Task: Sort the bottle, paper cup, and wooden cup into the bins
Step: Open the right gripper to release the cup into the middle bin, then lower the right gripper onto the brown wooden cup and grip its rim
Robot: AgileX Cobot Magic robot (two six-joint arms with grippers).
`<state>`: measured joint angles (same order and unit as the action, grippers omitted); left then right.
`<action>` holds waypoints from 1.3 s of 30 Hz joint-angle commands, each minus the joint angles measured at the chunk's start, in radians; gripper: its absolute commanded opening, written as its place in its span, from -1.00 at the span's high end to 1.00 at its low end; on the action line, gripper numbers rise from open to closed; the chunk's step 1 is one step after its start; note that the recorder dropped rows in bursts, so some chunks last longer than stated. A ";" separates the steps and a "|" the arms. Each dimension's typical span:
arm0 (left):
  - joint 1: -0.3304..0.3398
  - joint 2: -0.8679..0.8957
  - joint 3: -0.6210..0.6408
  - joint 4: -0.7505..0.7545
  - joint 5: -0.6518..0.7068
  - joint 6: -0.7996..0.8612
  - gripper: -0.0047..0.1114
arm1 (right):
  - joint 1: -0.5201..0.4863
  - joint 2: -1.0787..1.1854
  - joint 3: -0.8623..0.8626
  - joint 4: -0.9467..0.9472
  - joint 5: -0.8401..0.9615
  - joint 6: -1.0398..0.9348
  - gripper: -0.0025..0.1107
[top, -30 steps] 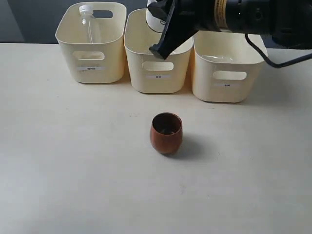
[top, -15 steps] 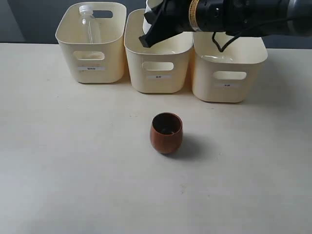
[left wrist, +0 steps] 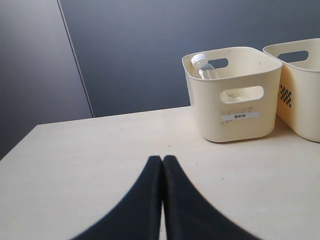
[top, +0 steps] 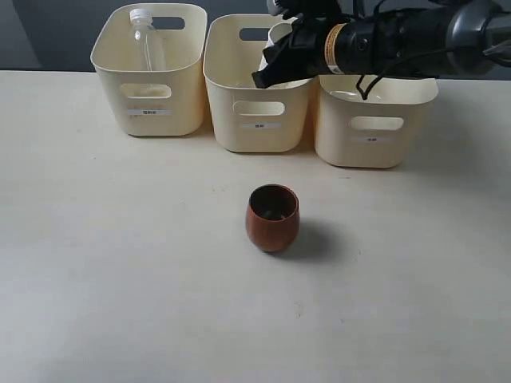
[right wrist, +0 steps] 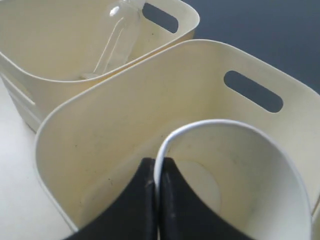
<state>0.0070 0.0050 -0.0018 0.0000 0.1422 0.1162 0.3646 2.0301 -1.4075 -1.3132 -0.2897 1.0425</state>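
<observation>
My right gripper [top: 271,68] [right wrist: 157,162] is shut on the rim wall of the white paper cup [top: 279,33] [right wrist: 240,170], holding it over the open middle bin [top: 255,88] [right wrist: 125,105]. In the left bin [top: 149,76] [left wrist: 235,95] [right wrist: 45,55] the clear bottle [top: 147,40] [left wrist: 204,68] [right wrist: 119,37] leans with its white cap up. On the table in front of the bins stands the reddish-brown wooden cup [top: 273,218], upright and untouched. My left gripper [left wrist: 162,159] is shut on nothing, high over the table short of the left bin. The right bin [top: 374,116] sits under my right arm.
The three bins stand side by side along the table's far edge against a dark wall. My right arm [top: 399,40] stretches in from the right above the right bin. The middle bin's side [left wrist: 300,90] shows at the edge of the left wrist view.
My right arm has swung lower and flatter, and the paper cup has shifted right and slightly down over the middle bin. The wooden cup and bottle have not moved.
</observation>
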 commanded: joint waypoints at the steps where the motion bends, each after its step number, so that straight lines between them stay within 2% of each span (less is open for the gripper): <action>1: 0.000 -0.005 0.002 0.000 -0.008 -0.001 0.92 | -0.006 0.018 -0.009 0.010 -0.016 0.000 0.97; 8: 0.000 -0.005 0.002 0.000 -0.008 -0.001 0.92 | -0.006 0.050 -0.009 0.000 -0.020 -0.005 0.92; 9: 0.000 -0.005 0.002 0.000 -0.008 -0.001 0.92 | -0.008 0.052 -0.009 0.000 -0.020 -0.007 0.82; 11: 0.000 -0.005 0.002 0.000 -0.008 -0.001 0.92 | -0.008 0.056 -0.013 0.004 -0.004 -0.007 0.46; 15: 0.000 -0.005 0.002 0.000 -0.008 -0.001 0.92 | -0.008 0.056 -0.014 0.019 -0.002 -0.007 0.16; 23: 0.000 -0.005 0.002 0.000 -0.008 -0.001 0.92 | -0.008 -0.025 0.001 -0.030 -0.044 0.008 0.16; 27: 0.000 -0.005 0.002 0.000 -0.008 -0.001 0.92 | -0.004 -0.158 0.056 -0.196 -0.088 0.105 0.16; 30: 0.000 -0.005 0.002 0.000 -0.008 -0.001 0.92 | -0.004 -0.285 0.104 -0.431 -0.226 0.304 0.16; 34: 0.000 -0.005 0.002 0.000 -0.008 -0.001 0.92 | -0.004 -0.399 0.157 -0.431 -0.481 0.353 0.16; 39: 0.000 -0.005 0.002 0.000 -0.008 -0.001 0.92 | -0.004 -0.445 0.219 -0.431 -0.568 0.409 0.16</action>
<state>0.0070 0.0050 -0.0018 0.0000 0.1422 0.1162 0.3639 1.6073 -1.2250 -1.7326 -0.8201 1.4319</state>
